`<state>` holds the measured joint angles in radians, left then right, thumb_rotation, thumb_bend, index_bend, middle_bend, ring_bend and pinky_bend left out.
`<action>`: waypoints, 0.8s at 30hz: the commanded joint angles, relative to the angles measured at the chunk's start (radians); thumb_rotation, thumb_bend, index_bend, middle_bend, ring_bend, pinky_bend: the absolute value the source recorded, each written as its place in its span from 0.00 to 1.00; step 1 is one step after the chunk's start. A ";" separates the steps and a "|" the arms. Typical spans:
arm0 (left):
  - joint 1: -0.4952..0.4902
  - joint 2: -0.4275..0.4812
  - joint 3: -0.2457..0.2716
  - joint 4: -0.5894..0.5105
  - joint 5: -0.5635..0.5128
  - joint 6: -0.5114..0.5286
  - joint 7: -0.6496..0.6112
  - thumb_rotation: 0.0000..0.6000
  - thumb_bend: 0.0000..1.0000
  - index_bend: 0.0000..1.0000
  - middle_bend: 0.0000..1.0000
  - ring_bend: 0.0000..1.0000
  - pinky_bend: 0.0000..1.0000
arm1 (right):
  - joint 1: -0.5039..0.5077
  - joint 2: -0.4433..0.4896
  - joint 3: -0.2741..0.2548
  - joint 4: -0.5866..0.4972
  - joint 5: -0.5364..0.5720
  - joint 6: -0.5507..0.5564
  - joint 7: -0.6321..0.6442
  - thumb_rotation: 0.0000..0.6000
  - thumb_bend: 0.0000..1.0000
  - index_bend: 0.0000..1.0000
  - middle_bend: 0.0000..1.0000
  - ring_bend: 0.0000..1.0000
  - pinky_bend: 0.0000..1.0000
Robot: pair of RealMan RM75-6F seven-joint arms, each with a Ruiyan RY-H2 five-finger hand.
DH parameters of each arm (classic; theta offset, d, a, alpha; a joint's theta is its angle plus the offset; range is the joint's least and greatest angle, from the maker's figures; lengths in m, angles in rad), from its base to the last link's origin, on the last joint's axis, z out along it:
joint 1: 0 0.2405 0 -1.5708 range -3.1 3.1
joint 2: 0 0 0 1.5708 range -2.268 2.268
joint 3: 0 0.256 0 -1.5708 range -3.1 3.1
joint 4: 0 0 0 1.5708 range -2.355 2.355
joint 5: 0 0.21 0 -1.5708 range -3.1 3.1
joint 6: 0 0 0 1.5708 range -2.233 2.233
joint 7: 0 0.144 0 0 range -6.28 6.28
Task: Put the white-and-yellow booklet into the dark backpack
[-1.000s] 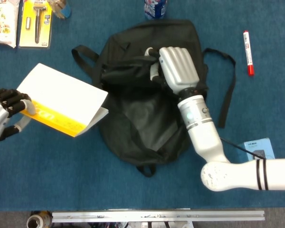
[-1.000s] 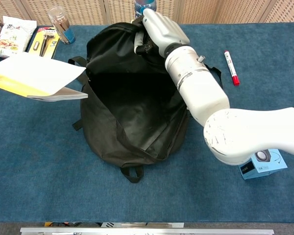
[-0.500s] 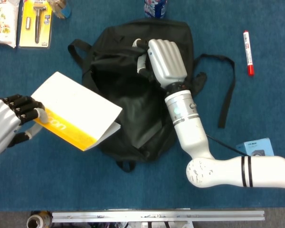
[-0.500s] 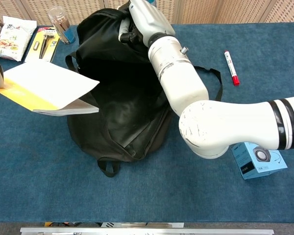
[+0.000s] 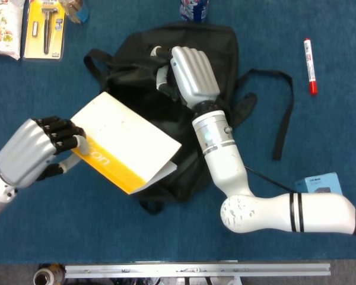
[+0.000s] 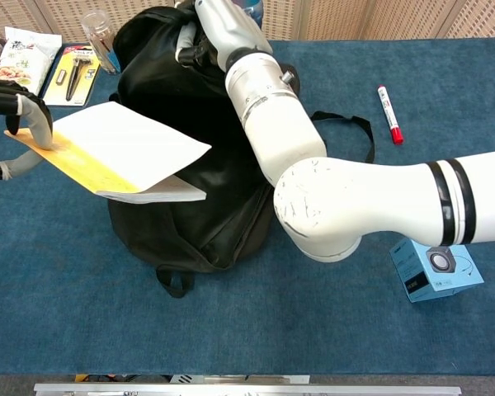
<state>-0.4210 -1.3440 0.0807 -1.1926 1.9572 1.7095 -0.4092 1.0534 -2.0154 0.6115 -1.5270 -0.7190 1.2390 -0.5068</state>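
The booklet [image 5: 126, 140] is pinched at its yellow left edge by the left hand [image 5: 37, 149], fingers on top and thumb below, so that the free white end is left clear to lead into the backpack [image 5: 184, 56]. It is carried in the air, tilted, its right corner already over the bag's dark opening but not yet inside. The top rim of the backpack is grasped by the right hand [image 5: 188, 72], fingers curled into the fabric at the far side; the rim is held up, it is judged, so that the mouth is kept open and faced toward the incoming booklet. Insertion is judged to be just beginning, and a snag of the corner on loose fabric is the likely risk. A red marker [image 5: 309, 65] lies far right, a blue box [image 5: 318, 184] near right, and a packaged tool [image 5: 44, 27] far left, all well apart from the bag.
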 commanded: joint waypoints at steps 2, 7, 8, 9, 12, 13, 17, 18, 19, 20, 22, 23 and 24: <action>-0.011 -0.002 -0.003 -0.017 0.007 -0.003 0.010 1.00 0.56 0.64 0.59 0.50 0.63 | 0.015 -0.007 0.012 0.015 0.000 -0.001 0.008 1.00 0.81 0.63 0.59 0.55 0.75; -0.021 0.004 0.003 -0.053 0.029 0.002 0.022 1.00 0.56 0.64 0.59 0.50 0.63 | 0.025 -0.009 0.019 0.036 0.010 -0.015 0.024 1.00 0.81 0.63 0.59 0.55 0.75; -0.024 0.003 0.004 -0.057 0.032 -0.002 0.026 1.00 0.56 0.64 0.59 0.50 0.63 | 0.027 -0.010 0.020 0.037 0.013 -0.018 0.027 1.00 0.81 0.63 0.59 0.55 0.75; -0.028 0.001 0.004 -0.060 0.033 -0.008 0.031 1.00 0.56 0.64 0.59 0.50 0.63 | 0.029 -0.011 0.021 0.037 0.015 -0.020 0.031 1.00 0.81 0.63 0.59 0.55 0.75; -0.041 -0.011 0.003 -0.068 0.030 -0.033 0.037 1.00 0.56 0.64 0.59 0.50 0.63 | 0.034 -0.014 0.020 0.035 0.016 -0.022 0.038 1.00 0.81 0.63 0.59 0.55 0.75; -0.046 -0.019 0.002 -0.068 0.027 -0.042 0.036 1.00 0.56 0.64 0.59 0.50 0.63 | 0.037 -0.015 0.021 0.034 0.016 -0.021 0.038 1.00 0.81 0.63 0.59 0.55 0.75; -0.065 -0.044 -0.010 -0.064 0.008 -0.072 0.029 1.00 0.56 0.64 0.59 0.50 0.63 | 0.041 -0.014 0.027 0.030 0.021 -0.017 0.043 1.00 0.81 0.63 0.59 0.55 0.75; -0.070 -0.050 -0.014 -0.062 0.002 -0.082 0.028 1.00 0.56 0.64 0.59 0.50 0.63 | 0.042 -0.013 0.027 0.029 0.023 -0.017 0.043 1.00 0.81 0.63 0.59 0.55 0.75; -0.077 -0.058 -0.020 -0.058 -0.008 -0.093 0.027 1.00 0.56 0.64 0.59 0.50 0.63 | 0.042 -0.012 0.027 0.027 0.027 -0.017 0.043 1.00 0.81 0.63 0.59 0.55 0.75; -0.081 -0.064 -0.026 -0.054 -0.018 -0.102 0.028 1.00 0.56 0.64 0.59 0.50 0.63 | 0.042 -0.011 0.027 0.026 0.028 -0.016 0.042 1.00 0.81 0.63 0.59 0.55 0.75; -0.090 -0.075 -0.036 -0.044 -0.039 -0.124 0.032 1.00 0.56 0.64 0.59 0.50 0.63 | 0.041 -0.007 0.025 0.022 0.029 -0.014 0.043 1.00 0.81 0.63 0.59 0.55 0.75; -0.092 -0.081 -0.040 -0.039 -0.047 -0.132 0.034 1.00 0.56 0.64 0.59 0.50 0.63 | 0.041 -0.006 0.025 0.020 0.029 -0.013 0.044 1.00 0.81 0.63 0.59 0.55 0.75; -0.094 -0.086 -0.042 -0.034 -0.055 -0.140 0.035 1.00 0.56 0.64 0.59 0.50 0.63 | 0.041 -0.004 0.026 0.018 0.029 -0.013 0.045 1.00 0.81 0.63 0.59 0.55 0.75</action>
<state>-0.5097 -1.4215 0.0449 -1.2347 1.9117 1.5794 -0.3768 1.0947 -2.0196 0.6375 -1.5086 -0.6898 1.2260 -0.4615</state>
